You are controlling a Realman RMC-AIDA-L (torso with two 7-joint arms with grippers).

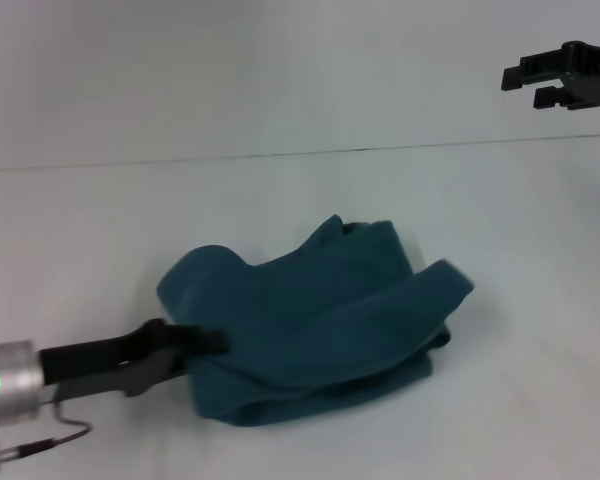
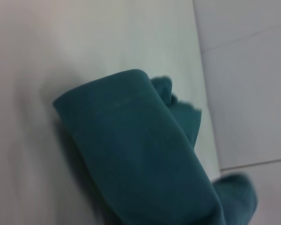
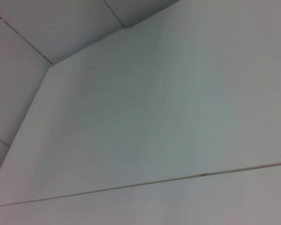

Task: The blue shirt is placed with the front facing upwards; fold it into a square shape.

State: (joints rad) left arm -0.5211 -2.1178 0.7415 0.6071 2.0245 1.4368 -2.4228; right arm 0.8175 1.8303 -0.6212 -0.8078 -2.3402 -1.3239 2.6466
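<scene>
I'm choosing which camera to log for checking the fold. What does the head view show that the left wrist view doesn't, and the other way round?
Only the head view shows both grippers: the left gripper at the near left edge of the blue shirt, and the right gripper raised far to the right, well clear of the cloth. It also shows the whole bundle.

Only the left wrist view gives a close look at the rolled fold; no fingers appear there.

Both show the shirt bunched, not square, on the white table.
</scene>
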